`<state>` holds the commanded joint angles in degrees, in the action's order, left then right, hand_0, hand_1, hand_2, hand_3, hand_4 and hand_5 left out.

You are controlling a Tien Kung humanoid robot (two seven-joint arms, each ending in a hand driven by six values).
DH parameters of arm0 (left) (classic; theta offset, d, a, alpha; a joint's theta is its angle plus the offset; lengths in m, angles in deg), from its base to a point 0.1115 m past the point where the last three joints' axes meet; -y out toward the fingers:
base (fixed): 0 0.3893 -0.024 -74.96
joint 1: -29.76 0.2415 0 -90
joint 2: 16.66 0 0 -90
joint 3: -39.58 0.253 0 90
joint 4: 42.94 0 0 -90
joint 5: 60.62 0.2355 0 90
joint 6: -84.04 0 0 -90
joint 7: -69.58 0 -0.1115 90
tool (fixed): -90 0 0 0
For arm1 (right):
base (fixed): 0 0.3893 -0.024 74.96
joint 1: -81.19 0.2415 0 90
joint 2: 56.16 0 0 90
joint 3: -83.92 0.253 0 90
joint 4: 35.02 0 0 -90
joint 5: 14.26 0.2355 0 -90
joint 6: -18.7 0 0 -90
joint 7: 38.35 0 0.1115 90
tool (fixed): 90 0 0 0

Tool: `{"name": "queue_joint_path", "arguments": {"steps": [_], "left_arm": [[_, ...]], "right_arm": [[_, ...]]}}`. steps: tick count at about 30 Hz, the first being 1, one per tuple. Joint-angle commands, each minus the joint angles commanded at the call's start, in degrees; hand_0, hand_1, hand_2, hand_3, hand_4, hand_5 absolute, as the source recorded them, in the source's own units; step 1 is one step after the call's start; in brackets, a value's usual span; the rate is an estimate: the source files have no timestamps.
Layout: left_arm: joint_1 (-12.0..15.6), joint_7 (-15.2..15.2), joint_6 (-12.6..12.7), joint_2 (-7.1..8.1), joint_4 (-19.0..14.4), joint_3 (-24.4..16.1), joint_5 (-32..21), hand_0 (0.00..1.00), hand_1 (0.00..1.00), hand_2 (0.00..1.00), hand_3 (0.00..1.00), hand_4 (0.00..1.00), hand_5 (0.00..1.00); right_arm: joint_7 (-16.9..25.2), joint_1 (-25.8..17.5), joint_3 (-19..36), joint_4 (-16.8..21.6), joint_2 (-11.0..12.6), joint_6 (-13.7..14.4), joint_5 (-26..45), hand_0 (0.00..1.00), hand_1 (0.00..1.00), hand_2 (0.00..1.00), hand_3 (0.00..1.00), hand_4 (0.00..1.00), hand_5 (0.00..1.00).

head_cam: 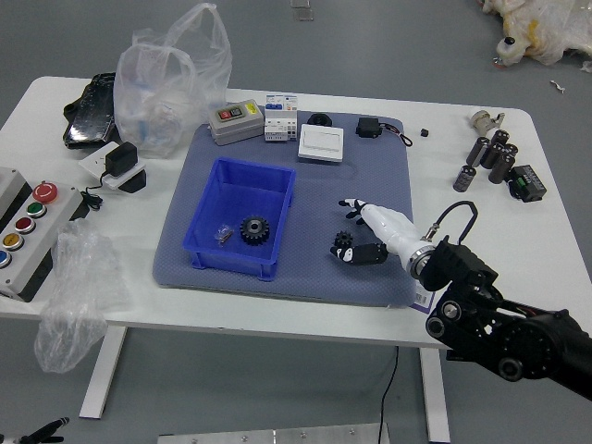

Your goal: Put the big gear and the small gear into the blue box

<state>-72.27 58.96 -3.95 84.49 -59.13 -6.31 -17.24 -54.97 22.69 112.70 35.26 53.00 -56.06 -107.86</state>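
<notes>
My right hand (342,227) is low over the grey mat, its fingers spread and holding nothing. The small black gear (343,240) lies on the mat between the thumb and the other fingers, close to the thumb tip. The big black gear (254,229) rests inside the blue box (242,194), toward its near right corner. A small clear item (224,234) is in the box beside it. My left hand (42,433) rests at the picture's lower left corner, away from the table.
Along the mat's far side stand a grey button box (236,122), white blocks (280,117) and a white square case (321,143). Plastic bags (171,79) and a button panel (32,227) occupy the left. Black cylinders (490,155) stand at the right.
</notes>
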Motion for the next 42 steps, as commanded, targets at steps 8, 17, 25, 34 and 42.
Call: {"name": "queue_joint_path", "arguments": {"steps": [8,17,25,34,42], "left_arm": [[-0.07,0.23,0.13,0.03,0.02,0.16,-0.48,0.654,0.507,0.525,0.728,0.741,0.663],[-0.02,0.35,0.16,0.06,0.05,0.22,-0.54,0.654,0.506,0.525,0.728,0.738,0.668],[0.17,0.14,0.16,0.12,0.0,-0.04,-0.16,0.654,0.506,0.524,0.728,0.737,0.67],[0.05,-0.26,0.0,0.12,-0.11,-0.47,0.72,0.655,0.507,0.525,0.728,0.736,0.683],[0.17,-0.72,-0.06,0.29,-0.23,-0.95,1.38,0.654,0.507,0.525,0.728,0.736,0.688]], "right_arm": [[-0.9,0.98,-1.69,-1.4,-0.8,0.72,-0.9,0.585,0.552,0.368,0.743,0.374,0.073],[-0.46,1.06,-2.04,-1.24,-0.82,4.16,-2.33,0.548,0.52,0.314,0.69,0.293,0.049],[-0.12,4.93,-1.35,1.42,-0.9,5.91,-3.34,0.542,0.52,0.307,0.688,0.289,0.036],[-0.22,15.33,-8.73,1.07,-5.93,4.72,-3.77,0.575,0.531,0.315,0.701,0.283,0.031],[2.03,21.2,-15.87,-2.14,-9.26,3.43,-1.26,0.595,0.545,0.345,0.709,0.325,0.024]]}}
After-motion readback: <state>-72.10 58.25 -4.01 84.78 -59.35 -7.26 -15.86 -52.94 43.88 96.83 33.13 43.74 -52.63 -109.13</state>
